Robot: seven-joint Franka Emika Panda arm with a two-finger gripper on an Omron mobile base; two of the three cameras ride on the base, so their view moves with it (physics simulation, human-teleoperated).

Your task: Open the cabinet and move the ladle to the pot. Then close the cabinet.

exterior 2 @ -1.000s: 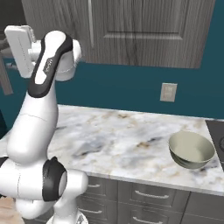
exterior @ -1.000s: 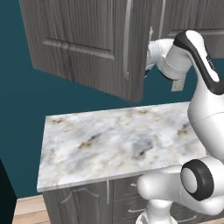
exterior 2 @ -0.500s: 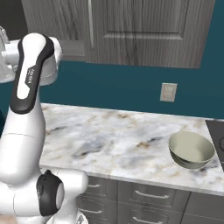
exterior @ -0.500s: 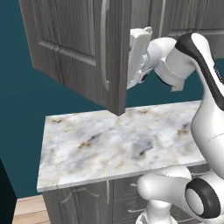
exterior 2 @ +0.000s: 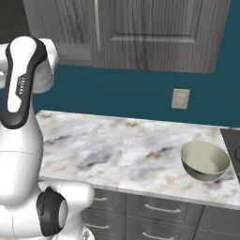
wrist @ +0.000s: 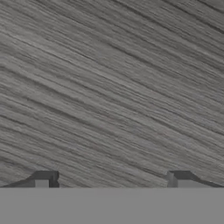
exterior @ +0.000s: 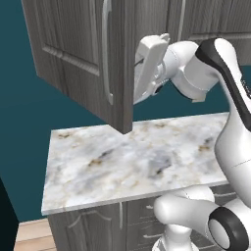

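Note:
The cabinet's left door (exterior: 78, 54) stands swung far out over the counter, its silver bar handle (exterior: 106, 54) facing me. My gripper (exterior: 138, 73) sits just behind that door's edge, pointing at its inner face. In the hand view the wood grain of the door (wrist: 113, 87) is very close, and the two fingertips (wrist: 43, 177) stand wide apart: the gripper (wrist: 111, 179) is open and holds nothing. The cabinet's right door (exterior 2: 159, 33) is shut. The pot (exterior 2: 205, 161) rests on the counter at the right. The ladle is out of view.
The marble counter (exterior: 122, 162) runs under the cabinet, with grey drawers (exterior 2: 154, 211) below it. A wall outlet (exterior 2: 180, 99) is on the teal wall. A dark stove edge (exterior 2: 233, 140) shows at the far right beside the pot.
The left cabinet door has swung further open, toward the left. My hand has followed it leftward against its inner face, and the jaws have stayed wide.

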